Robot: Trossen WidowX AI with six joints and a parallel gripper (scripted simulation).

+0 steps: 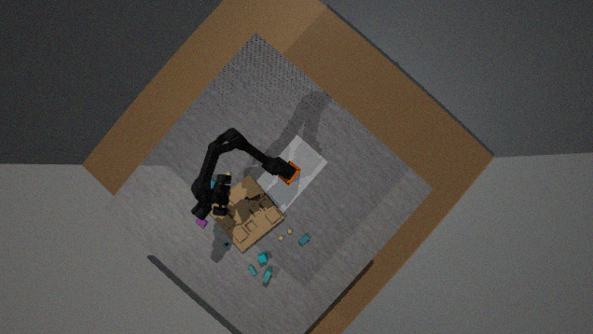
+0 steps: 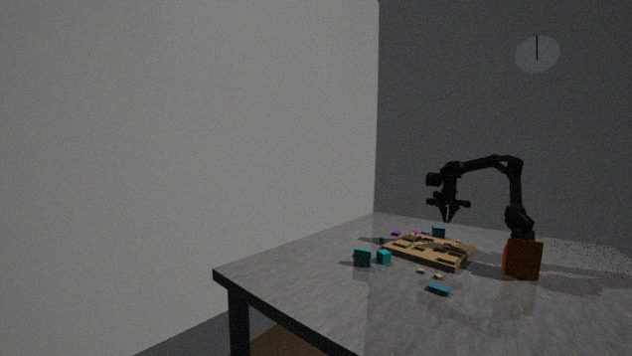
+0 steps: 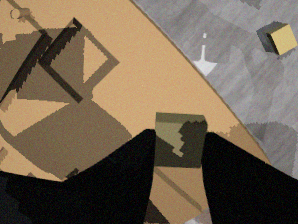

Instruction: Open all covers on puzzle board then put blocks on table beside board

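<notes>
The board lies flat on the table, with the orange base at its two o'clock from above. Shadow keeps us from confirming every cover and well. Over its ten o'clock side hangs our gripper, clamped on a small yellowish block, half in shadow. We take the step in hand to be carrying this block off to the table.

Outward in the top view, a lone yellow block sits at eleven o'clock, and a purple piece at nine. Two small yellow blocks lie at four, with a blue block beyond them. A teal cube stands between five and six.

To do this well, we should keep our grip steady and stay high until the whole block is past the board's edge. In the wrist view, table shows towards one o'clock; we should pick a spot there apart from the lone yellow block. Then we lower straight, let the block touch down flat, part the fingers just enough, and rise vertically, so that neither finger drags it or nudges a cover.
</notes>
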